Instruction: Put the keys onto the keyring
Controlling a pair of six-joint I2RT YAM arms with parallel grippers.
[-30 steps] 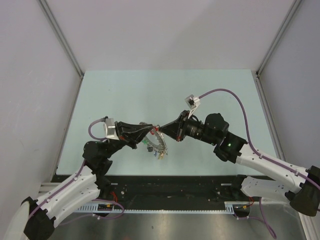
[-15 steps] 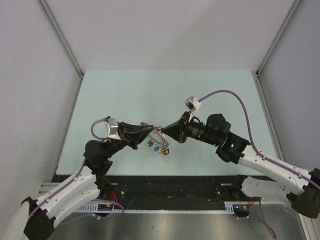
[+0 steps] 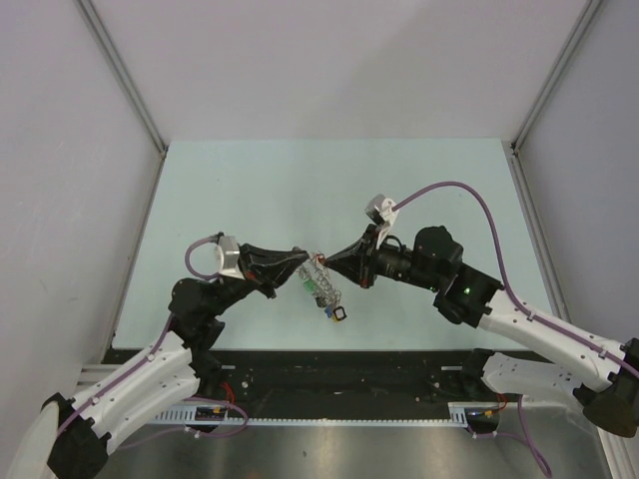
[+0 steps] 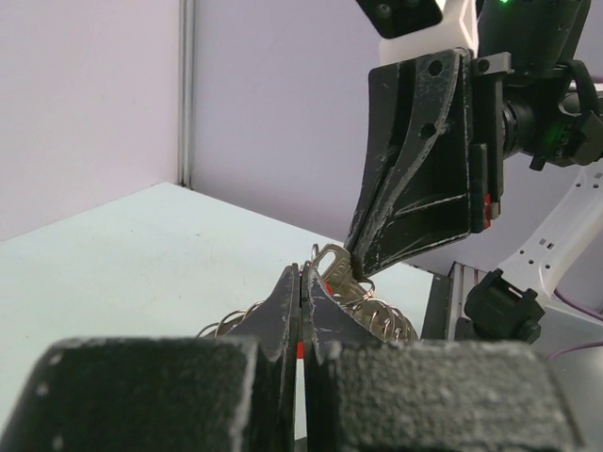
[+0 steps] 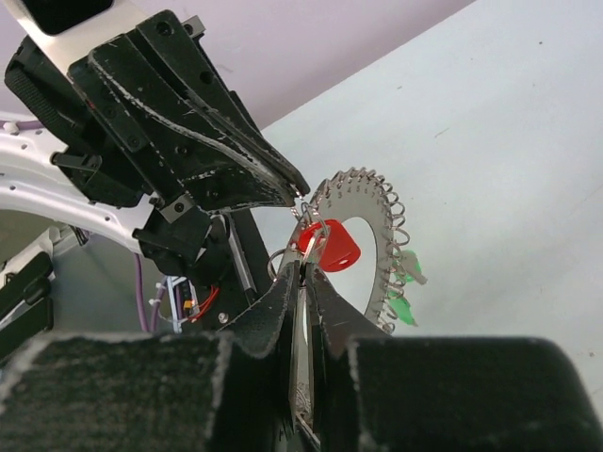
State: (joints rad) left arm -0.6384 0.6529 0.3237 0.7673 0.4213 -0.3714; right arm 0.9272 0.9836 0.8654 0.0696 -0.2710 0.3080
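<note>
Keys [image 5: 334,248]: we see one small silver key with a red oval tag. It is up in the air between the two arms, with the tag lying against the inner edge of the ring.
Keyring [image 5: 369,202]: we find it lifted off the table [image 3: 250,190], hanging on edge between the two sets of fingertips. Its rim is fringed with small silver wire loops.
Tags: green tags [image 5: 407,273] dangle at the ring's right in the right wrist view. We see a black tag [image 3: 340,313] hanging lowest in the top view.
Left gripper [image 5: 294,191]: we read it as clenched, its tips pinching the ring's upper rim.
Right gripper [image 5: 301,282]: it is nearly closed. A thin silver blade runs down between its fingers [image 5: 268,311], so we take it to be grasping the red-tagged key.
Arms: we see the two tips almost meeting above the middle of the table.
</note>
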